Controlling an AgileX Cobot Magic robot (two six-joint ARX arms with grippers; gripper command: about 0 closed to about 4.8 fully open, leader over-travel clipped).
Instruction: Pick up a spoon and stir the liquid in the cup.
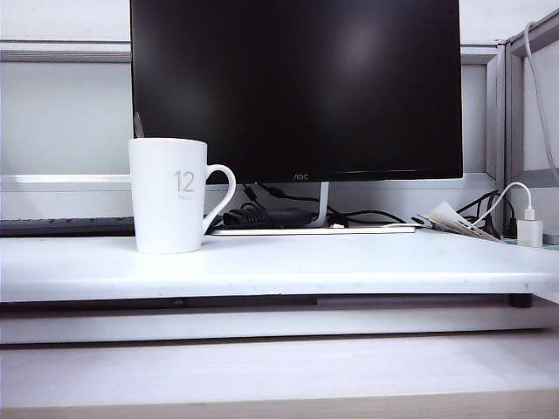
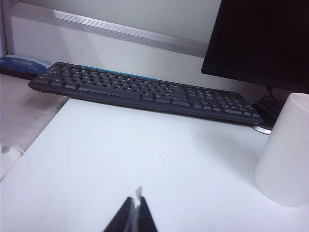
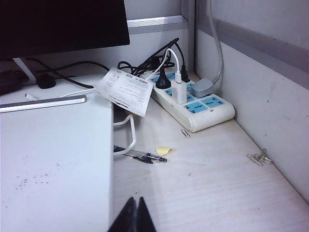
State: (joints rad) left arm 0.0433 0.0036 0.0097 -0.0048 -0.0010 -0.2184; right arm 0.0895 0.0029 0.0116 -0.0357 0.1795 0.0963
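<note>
The cup (image 1: pixel 170 196), a tall white mug with a pale "12" and a loop handle, stands on the left of the white board (image 1: pixel 349 262). The spoon (image 1: pixel 138 125) is a thin grey handle leaning out of the cup's rim against the dark monitor. Neither gripper shows in the exterior view. In the left wrist view my left gripper (image 2: pixel 136 205) is shut above the bare board, well short of the cup (image 2: pixel 285 150). A small pale sliver pokes out between its tips; I cannot tell what it is. My right gripper (image 3: pixel 136 202) is shut on nothing, over the board's edge.
A black monitor (image 1: pixel 297 87) and a black keyboard (image 2: pixel 140 89) stand behind the cup. Off the board's right end lie a power strip (image 3: pixel 190 99) with plugs and cables, a printed paper (image 3: pixel 125 89), a pen (image 3: pixel 145 156) and paper clips (image 3: pixel 259 157). A partition wall (image 3: pixel 260 92) closes the right side.
</note>
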